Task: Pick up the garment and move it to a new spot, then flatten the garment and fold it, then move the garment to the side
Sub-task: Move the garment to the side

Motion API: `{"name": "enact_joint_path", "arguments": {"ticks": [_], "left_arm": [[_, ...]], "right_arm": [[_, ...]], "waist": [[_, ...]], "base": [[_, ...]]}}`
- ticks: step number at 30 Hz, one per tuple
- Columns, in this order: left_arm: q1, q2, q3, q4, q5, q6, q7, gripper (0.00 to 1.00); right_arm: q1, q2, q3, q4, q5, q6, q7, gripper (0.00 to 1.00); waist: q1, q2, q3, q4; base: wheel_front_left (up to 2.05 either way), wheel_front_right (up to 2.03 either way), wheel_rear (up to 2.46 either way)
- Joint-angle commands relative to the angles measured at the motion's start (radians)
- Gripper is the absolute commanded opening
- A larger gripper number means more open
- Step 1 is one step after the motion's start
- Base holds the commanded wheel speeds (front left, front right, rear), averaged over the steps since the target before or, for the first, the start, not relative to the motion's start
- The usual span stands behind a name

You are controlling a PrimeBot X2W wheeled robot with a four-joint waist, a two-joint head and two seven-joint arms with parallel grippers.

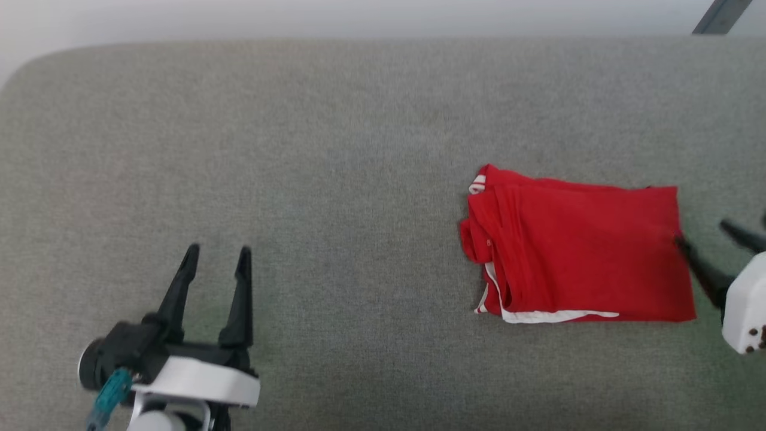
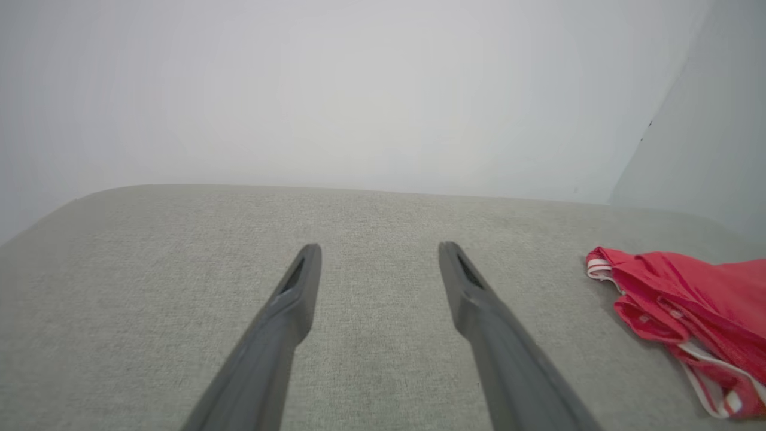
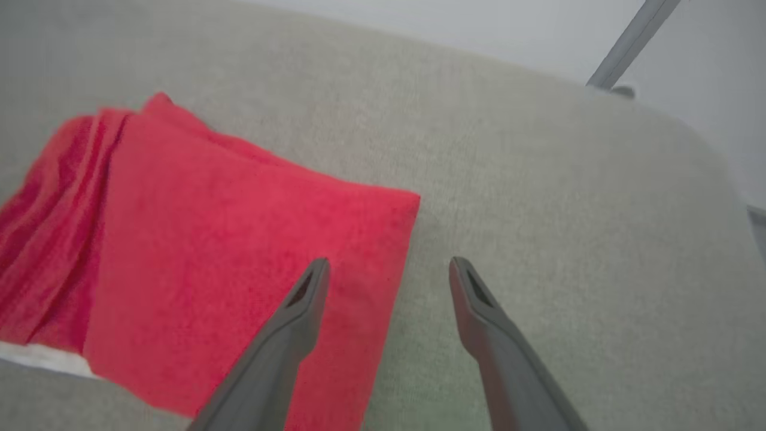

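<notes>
Fingers of right gripper stand wide: one tip over the edge of the folded garment, other tip off it on cushion. Left gripper wide, empty, garment well apart. Likely side-move: pinch all layers, slide low.

There's the left gripper: long black tapering fingers, black base, glossy white wrist shell, teal ribbed cable. The right gripper has a white casing with dark screws.
</notes>
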Motion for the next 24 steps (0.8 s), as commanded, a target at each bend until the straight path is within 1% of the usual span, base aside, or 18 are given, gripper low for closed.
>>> {"name": "enact_joint_path", "arguments": {"ticks": [1,3,4,8,13,14,15,16,18,19,20,21,22,24], "left_arm": [[-0.038,0.004,-0.015,0.006,0.002,0.001,-0.005,1.0],[-0.066,0.004,-0.029,0.013,0.003,0.001,-0.005,1.0],[-0.066,0.004,-0.029,0.013,0.003,0.001,-0.005,1.0],[-0.116,-0.002,-0.048,0.019,0.003,0.001,-0.005,1.0],[-0.168,-0.005,-0.074,0.023,0.001,0.001,-0.005,1.0],[-0.178,-0.005,-0.079,0.026,0.001,0.001,-0.005,1.0],[-0.196,-0.007,-0.084,0.026,0.0,0.001,-0.005,1.0],[-0.204,-0.007,-0.086,0.025,-0.001,0.001,-0.005,1.0],[-0.217,-0.006,-0.09,0.025,-0.003,0.001,-0.005,1.0],[-0.222,-0.005,-0.091,0.026,-0.003,0.001,-0.005,1.0],[-0.226,-0.004,-0.092,0.029,-0.003,0.001,-0.005,1.0],[-0.23,-0.002,-0.092,0.031,-0.003,0.001,-0.005,1.0],[-0.236,0.0,-0.091,0.033,-0.003,0.001,-0.005,1.0],[-0.246,0.006,-0.092,0.036,0.001,0.001,-0.005,1.0]], "right_arm": [[-0.027,-0.059,0.061,-0.015,0.072,0.0,0.125,1.0],[-0.067,-0.109,0.082,-0.025,0.128,0.0,0.207,1.0],[-0.067,-0.109,0.082,-0.025,0.128,0.0,0.207,1.0],[-0.128,-0.149,0.106,-0.02,0.197,0.0,0.303,1.0],[-0.177,-0.143,0.116,0.019,0.246,0.0,0.395,1.0],[-0.178,-0.139,0.127,0.022,0.254,0.0,0.408,1.0],[-0.178,-0.114,0.134,0.037,0.296,0.0,0.434,1.0],[-0.175,-0.105,0.145,0.043,0.307,0.0,0.446,1.0],[-0.174,-0.108,0.177,0.043,0.306,0.0,0.461,1.0],[-0.173,-0.11,0.188,0.045,0.301,0.0,0.462,0.74],[-0.173,-0.109,0.198,0.046,0.3,0.0,0.457,0.4],[-0.173,-0.103,0.207,0.047,0.306,0.0,0.454,0.13],[-0.176,-0.098,0.213,0.051,0.311,0.0,0.454,0.0],[-0.183,-0.095,0.214,0.054,0.315,-0.002,0.44,0.0]], "waist": [[0.0,-0.0001,0.039,-0.002],[0.0,-0.0001,0.063,0.0],[0.0,-0.0001,0.063,0.0],[0.0,-0.0001,0.116,0.005],[0.0,-0.0001,0.182,0.022],[0.0,-0.0001,0.194,0.026],[0.0,-0.0001,0.215,0.032],[0.0,-0.0001,0.225,0.033],[0.0,-0.0001,0.243,0.034],[0.0,-0.0001,0.251,0.034],[0.0,-0.0001,0.257,0.032],[0.0,-0.0001,0.262,0.029],[0.0,-0.0001,0.266,0.025],[0.0,-0.0001,0.272,0.014]], "base": [[0.0,0.0,0.0],[0.0,0.0,0.0],[0.0,0.0,0.0],[0.0,0.0,0.0],[0.0,0.0,0.0],[0.0,0.0,0.0],[0.0,0.0,0.0],[0.0,0.0,0.0],[0.0,0.0,0.0],[0.0,0.0,0.0],[0.0,0.0,0.0],[0.0,0.0,0.0],[0.0,0.0,0.0],[0.0,0.0,0.0]]}}
